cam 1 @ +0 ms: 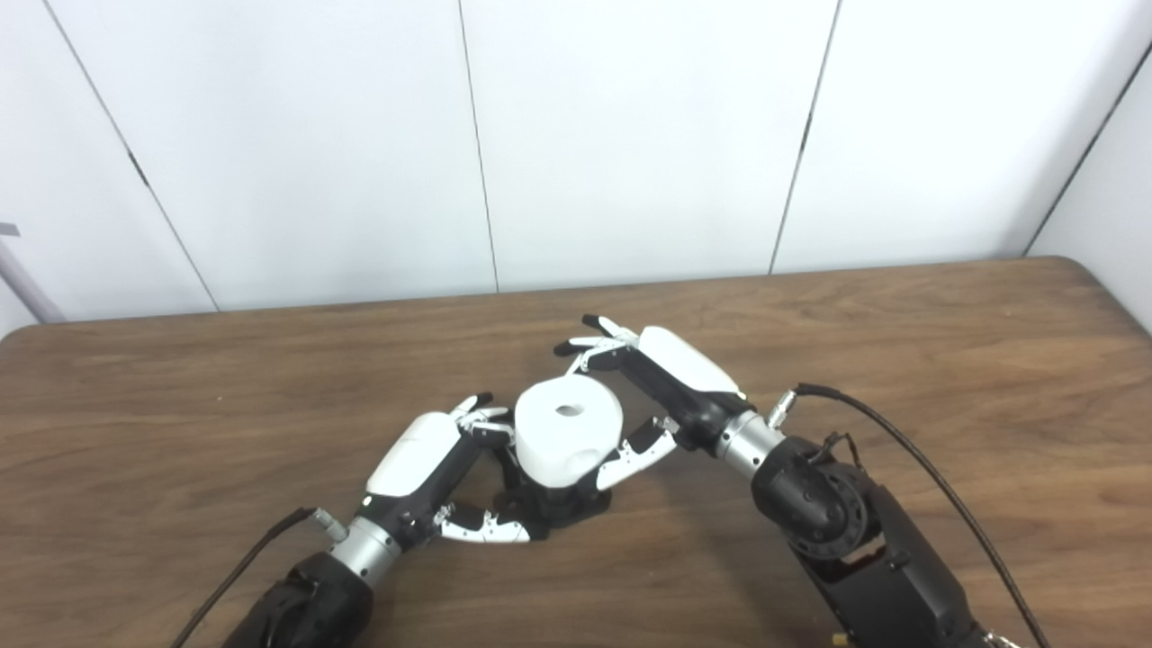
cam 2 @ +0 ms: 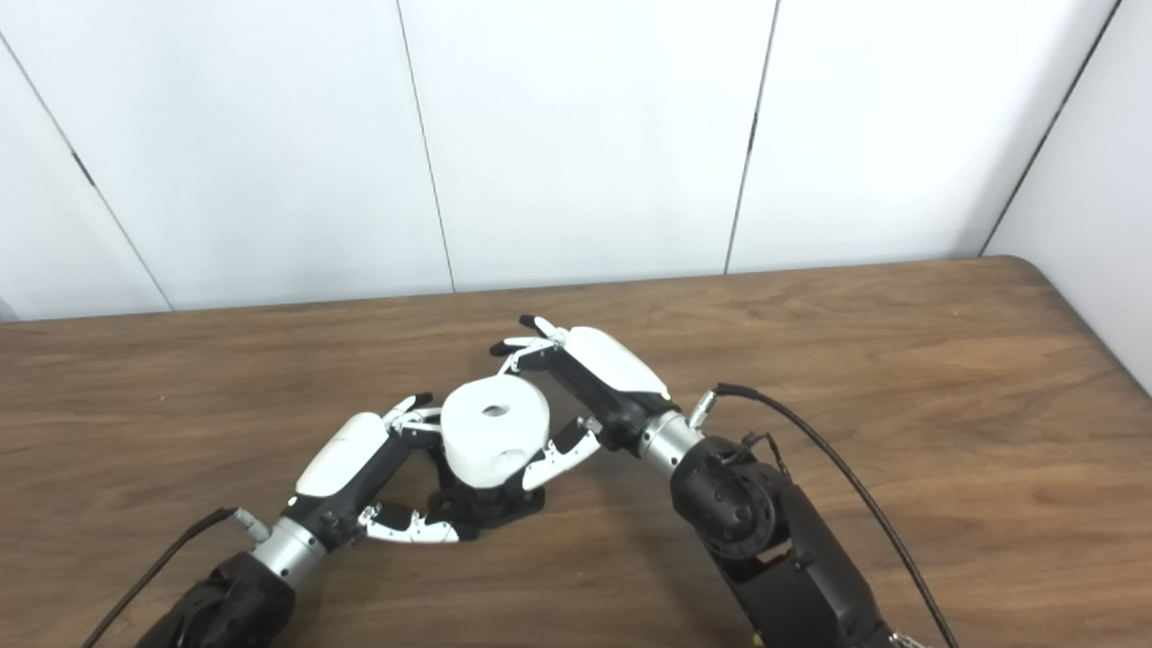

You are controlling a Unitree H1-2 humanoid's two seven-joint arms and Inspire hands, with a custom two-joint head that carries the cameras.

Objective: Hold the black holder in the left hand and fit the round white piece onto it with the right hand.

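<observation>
The round white piece (cam 1: pixel 567 430) with a hole in its top sits on the black holder (cam 1: pixel 560 506), which stands on the wooden table. My left hand (cam 1: pixel 430 463) is closed around the holder's base and stem from the left, thumb in front. My right hand (cam 1: pixel 661 378) is beside the white piece on the right; its thumb touches the piece's lower right side and its fingers are spread behind it, not wrapped around it. The holder's stem is mostly hidden by the white piece.
The wooden table (cam 1: pixel 945 360) extends to both sides and ends at a white panelled wall behind. A black cable (cam 1: pixel 909 450) loops from my right wrist over the table on the right.
</observation>
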